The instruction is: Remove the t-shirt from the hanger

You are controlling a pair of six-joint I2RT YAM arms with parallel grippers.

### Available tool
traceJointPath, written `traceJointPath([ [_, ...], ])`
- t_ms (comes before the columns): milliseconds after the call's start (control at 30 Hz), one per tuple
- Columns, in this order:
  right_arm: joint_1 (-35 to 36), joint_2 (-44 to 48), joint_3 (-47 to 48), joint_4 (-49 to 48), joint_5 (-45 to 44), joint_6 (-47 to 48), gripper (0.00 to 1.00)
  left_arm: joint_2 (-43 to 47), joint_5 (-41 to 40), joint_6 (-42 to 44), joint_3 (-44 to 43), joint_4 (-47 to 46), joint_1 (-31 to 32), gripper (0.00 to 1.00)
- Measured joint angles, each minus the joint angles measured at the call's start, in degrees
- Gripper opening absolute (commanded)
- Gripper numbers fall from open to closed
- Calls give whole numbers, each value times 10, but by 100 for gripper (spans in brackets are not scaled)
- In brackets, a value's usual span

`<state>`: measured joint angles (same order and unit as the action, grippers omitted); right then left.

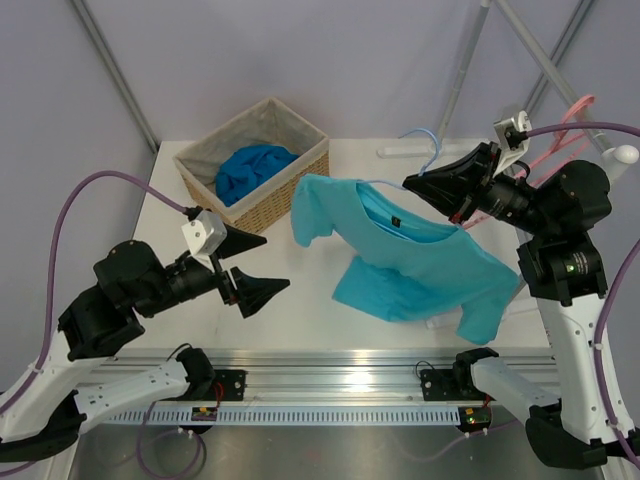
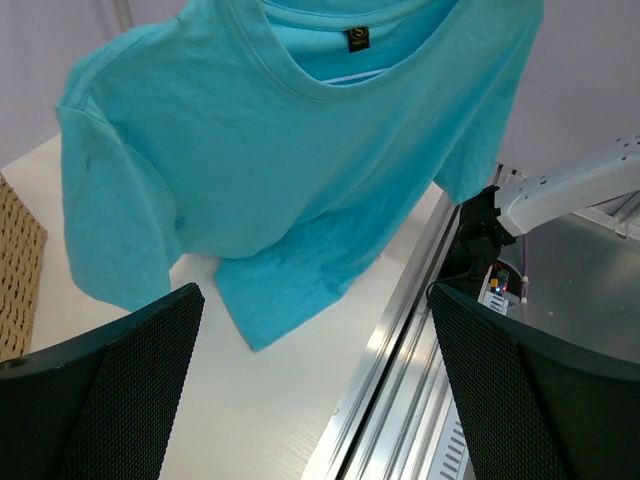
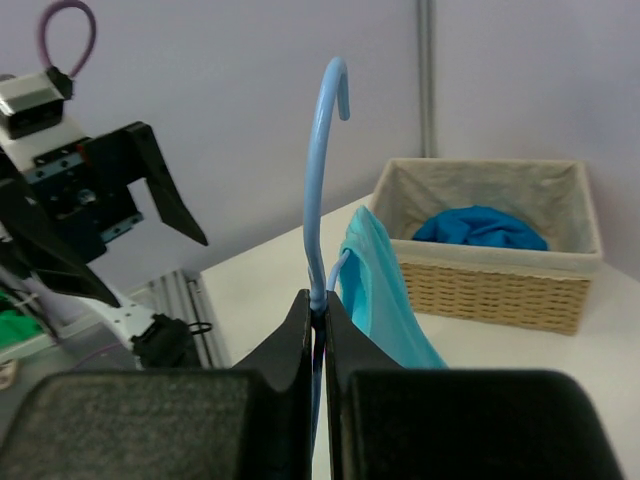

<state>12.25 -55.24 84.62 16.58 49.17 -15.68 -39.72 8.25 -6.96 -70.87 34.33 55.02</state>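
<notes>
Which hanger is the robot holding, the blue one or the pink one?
The thin light-blue wire hanger, with the teal t-shirt on it: the right gripper has its jaws shut on its neck. The pink hanger is behind, ungripped.

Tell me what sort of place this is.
Probably a robotics lab bench: arms bolted to a rail, a plain grey backdrop, and laundry props: t-shirt, hanger, basket.

My left pincer [image 1: 272, 262] hangs raised, jaws spread wide, gripping nothing. Opposite it, my right pincer [image 1: 410, 187] is held high, jaws pinched tight on the hanger [image 3: 322, 180] at its neck.
</notes>
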Motion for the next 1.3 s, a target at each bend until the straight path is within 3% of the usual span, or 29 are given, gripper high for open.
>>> traceJointPath([
  [467, 0, 66, -22, -104, 110, -202, 0, 46, -51, 57, 47, 19, 0, 99],
  [700, 0, 110, -49, -174, 151, -277, 0, 39, -22, 87, 47, 12, 0, 98],
  [733, 0, 113, -50, -178, 153, -282, 0, 35, -10, 89, 48, 8, 0, 93],
  [767, 0, 115, -50, -183, 155, -286, 0, 31, 8, 90, 48, 0, 0, 49],
  [800, 0, 115, -51, -186, 158, -289, 0, 27, 25, 89, 50, -8, 0, 21],
  [833, 0, 116, -52, -190, 160, -291, 0, 24, 39, 91, 50, -14, 0, 5],
  [867, 0, 118, -54, -191, 160, -291, 0, 21, 57, 91, 52, -22, 0, 0],
  [1033, 0, 122, -60, -168, 130, -267, 0, 28, 57, 84, 73, -49, 0, 0],
  [1300, 0, 136, -61, -72, 3, -202, 0, 82, -215, 30, 100, -41, 1, 0],
])
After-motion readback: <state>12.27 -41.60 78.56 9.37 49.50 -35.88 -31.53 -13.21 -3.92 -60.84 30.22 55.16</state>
